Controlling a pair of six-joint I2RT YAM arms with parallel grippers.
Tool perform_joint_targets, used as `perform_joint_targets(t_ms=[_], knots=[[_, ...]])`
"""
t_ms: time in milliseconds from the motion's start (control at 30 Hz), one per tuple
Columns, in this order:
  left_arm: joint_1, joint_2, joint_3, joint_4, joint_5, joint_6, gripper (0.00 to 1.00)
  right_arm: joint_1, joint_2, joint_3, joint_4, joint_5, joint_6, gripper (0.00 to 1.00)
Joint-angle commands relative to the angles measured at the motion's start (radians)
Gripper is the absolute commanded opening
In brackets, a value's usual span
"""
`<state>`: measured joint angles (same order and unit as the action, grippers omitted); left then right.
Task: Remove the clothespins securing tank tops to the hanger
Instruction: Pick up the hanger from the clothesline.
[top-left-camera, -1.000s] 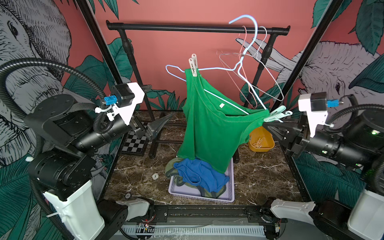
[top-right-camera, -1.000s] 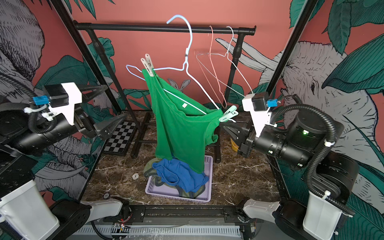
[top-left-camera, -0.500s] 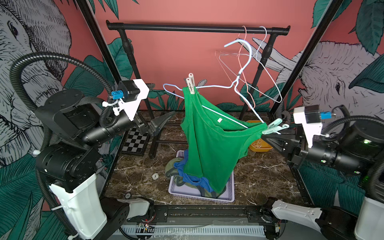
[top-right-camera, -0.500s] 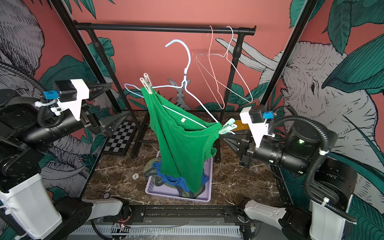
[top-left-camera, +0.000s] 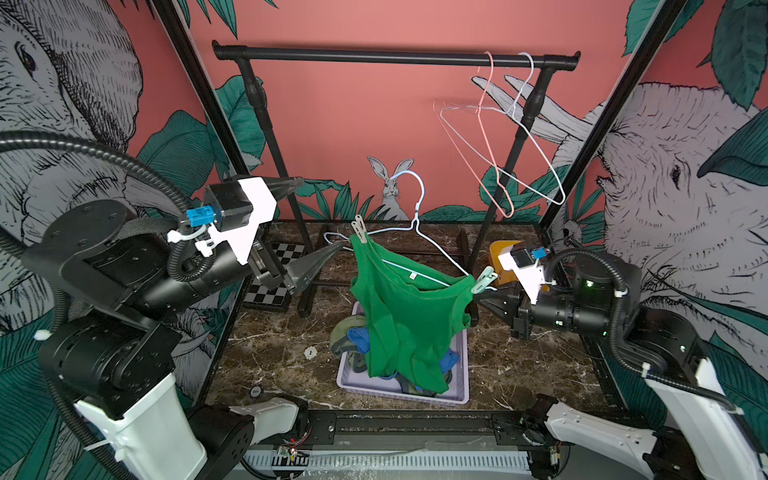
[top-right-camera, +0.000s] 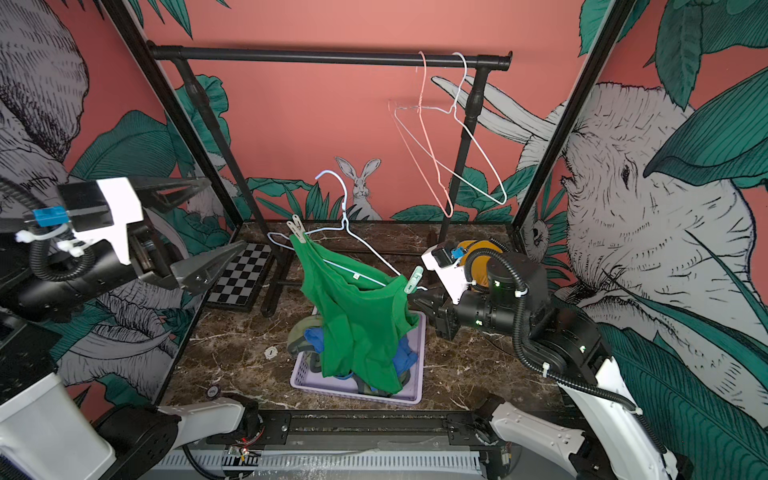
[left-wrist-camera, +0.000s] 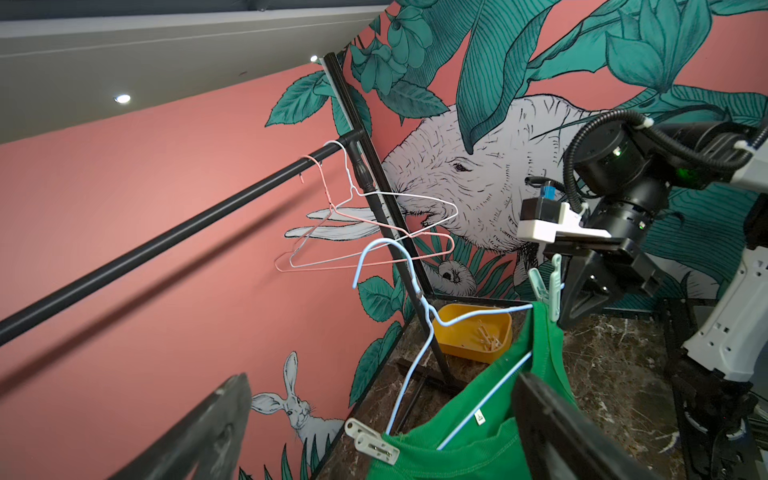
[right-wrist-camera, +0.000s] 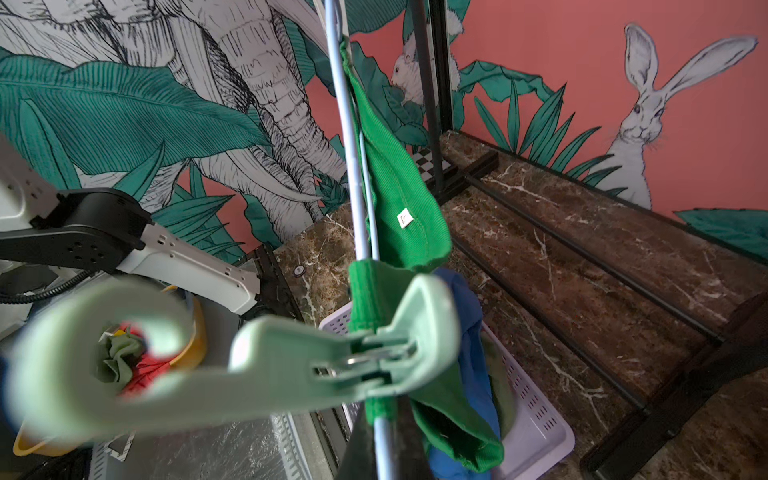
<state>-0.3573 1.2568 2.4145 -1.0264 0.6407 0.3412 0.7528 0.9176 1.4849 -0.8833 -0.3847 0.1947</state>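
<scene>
Fixtures and sundries:
- Black metal clothes rail (top-left-camera: 395, 56) on uprights, before a salmon-pink mural wall (top-left-camera: 353, 116).
- Pink wire hanger (top-left-camera: 508, 212) and white wire hanger (top-left-camera: 543, 162), both hooked on the rail.
- Lilac perforated plastic basket (top-left-camera: 374, 388) on a brown marble-patterned tabletop (top-left-camera: 270, 345).
- Yellow-orange plastic tub (left-wrist-camera: 461, 345).
- Black-and-white checkerboard (top-right-camera: 241, 274).

No writing can be read anywhere in the scene. The green tank top (top-left-camera: 407, 316) has a small white tag (right-wrist-camera: 404, 219) sewn at its neckline, but its print is too small to make out. Two small round discs (top-left-camera: 310, 353) lie on the marble floor (top-left-camera: 270, 340) left of the basket (top-left-camera: 455, 398). Each bears a mark that is also too small to read.
</scene>
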Motion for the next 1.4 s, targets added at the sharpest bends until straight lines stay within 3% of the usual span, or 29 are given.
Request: perform_joint_targets(t_ms=[0,133,367,633,967,1067,1367], knots=[[0.004,0.057,-0.078,0.045,0.020,-0.043,0.99,0.003,-0.031,-0.074,0.177,-0.041,0.016,0.00],[0.004,0.065,-0.224,0.104,0.070,-0.103,0.99,0.002,-0.061,-0.165,0.292,-0.071,0.048,0.00],[0.004,0.058,-0.416,0.158,0.163,-0.104,0.99,0.002,-0.083,-0.260,0.424,-0.117,0.083,0.00],[0.005,0.086,-0.430,0.186,0.324,-0.140,0.94,0.002,-0.023,-0.254,0.436,-0.132,0.053,0.00],[0.003,0.098,-0.476,0.219,0.340,-0.154,0.88,0.003,0.056,-0.205,0.450,-0.233,0.043,0.00],[0.004,0.098,-0.479,0.221,0.364,-0.157,0.74,0.002,0.071,-0.198,0.435,-0.231,0.029,0.00],[0.004,0.086,-0.499,0.235,0.421,-0.185,0.10,0.002,0.076,-0.196,0.422,-0.213,0.012,0.00]])
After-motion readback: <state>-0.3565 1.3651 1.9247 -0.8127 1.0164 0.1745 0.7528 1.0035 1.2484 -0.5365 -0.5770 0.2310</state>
